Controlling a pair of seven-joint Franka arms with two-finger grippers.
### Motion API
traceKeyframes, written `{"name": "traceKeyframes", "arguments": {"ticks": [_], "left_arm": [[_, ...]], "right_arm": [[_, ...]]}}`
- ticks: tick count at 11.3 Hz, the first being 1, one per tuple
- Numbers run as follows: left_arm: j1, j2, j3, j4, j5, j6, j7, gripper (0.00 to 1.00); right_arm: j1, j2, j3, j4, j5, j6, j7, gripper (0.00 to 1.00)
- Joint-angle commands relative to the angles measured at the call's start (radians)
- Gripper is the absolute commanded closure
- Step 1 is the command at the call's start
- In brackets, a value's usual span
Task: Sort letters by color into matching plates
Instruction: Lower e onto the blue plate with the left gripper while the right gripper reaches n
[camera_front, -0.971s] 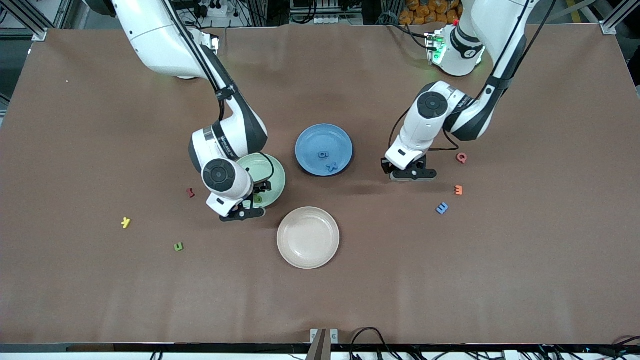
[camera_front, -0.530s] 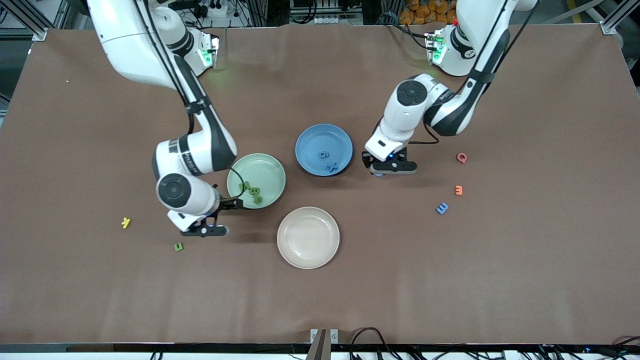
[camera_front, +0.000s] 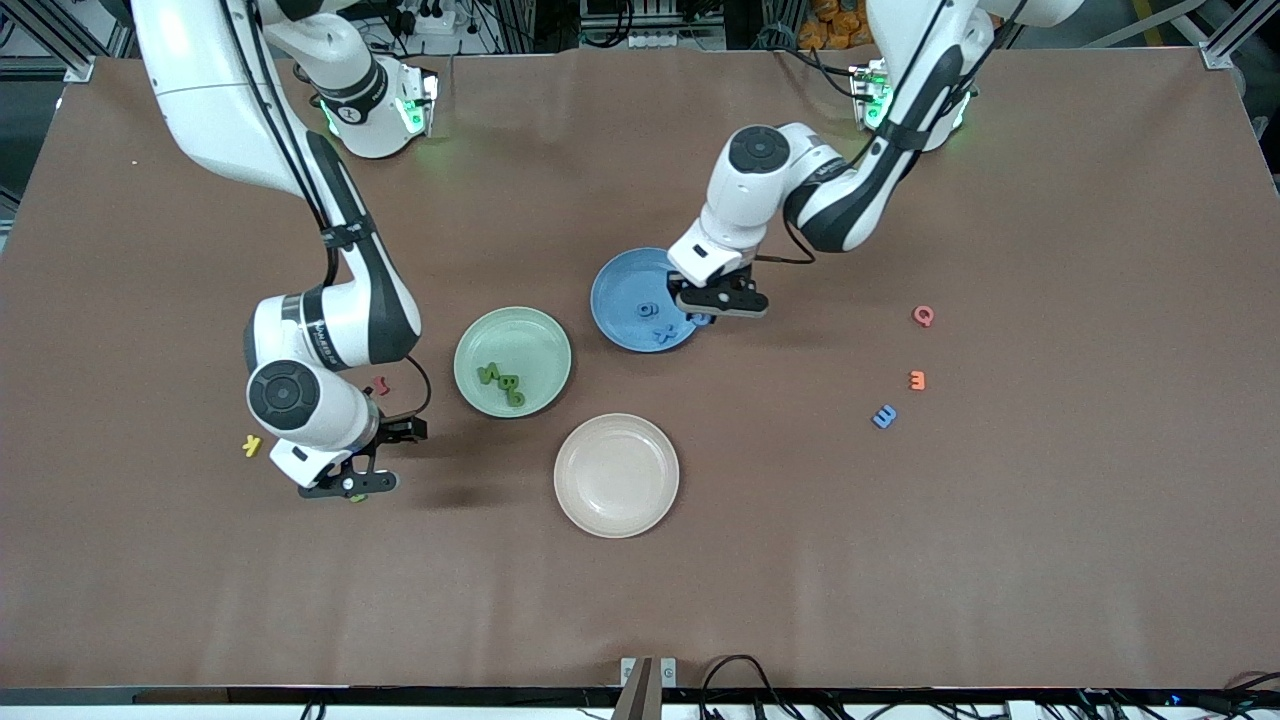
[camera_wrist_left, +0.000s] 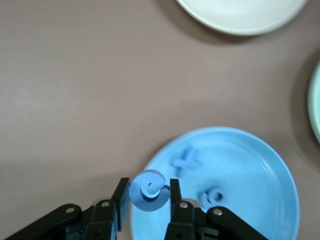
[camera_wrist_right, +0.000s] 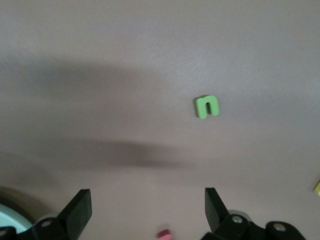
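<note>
The left gripper (camera_front: 718, 303) gripped a blue letter (camera_wrist_left: 148, 190) over the blue plate's (camera_front: 615, 290) rim, two blue letters (camera_front: 654, 322) already lying in the plate below it. The right gripper (camera_wrist_right: 147, 212) hung open over the table, the last loose green letter (camera_wrist_right: 207, 106) lying just under it. Three green letters (camera_front: 501, 382) sat in the green plate (camera_front: 540, 340). One blue letter (camera_front: 884, 416) remained on the table, well away from both grippers. Sorting looked mostly done.
</note>
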Motion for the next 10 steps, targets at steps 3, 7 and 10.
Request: {"name": "traceKeyframes", "arguments": {"ticks": [3,7,10], "left_arm": [[-0.081,0.100,0.006,0.095,-0.011,-0.012,-0.066,1.00],[-0.102,0.134,0.004,0.135,-0.010,-0.013,-0.163,1.00],[-0.101,0.134,0.003,0.137,-0.011,-0.012,-0.180,0.00]], "right_arm": [[-0.094,0.004,0.014,-0.010,-0.015,0.232,-0.440,0.00],[-0.116,0.013,0.014,-0.036,-0.024,0.378,-0.454,0.00],[-0.108,0.015,0.015,-0.080,-0.029,0.444,-0.451,0.00]]}}
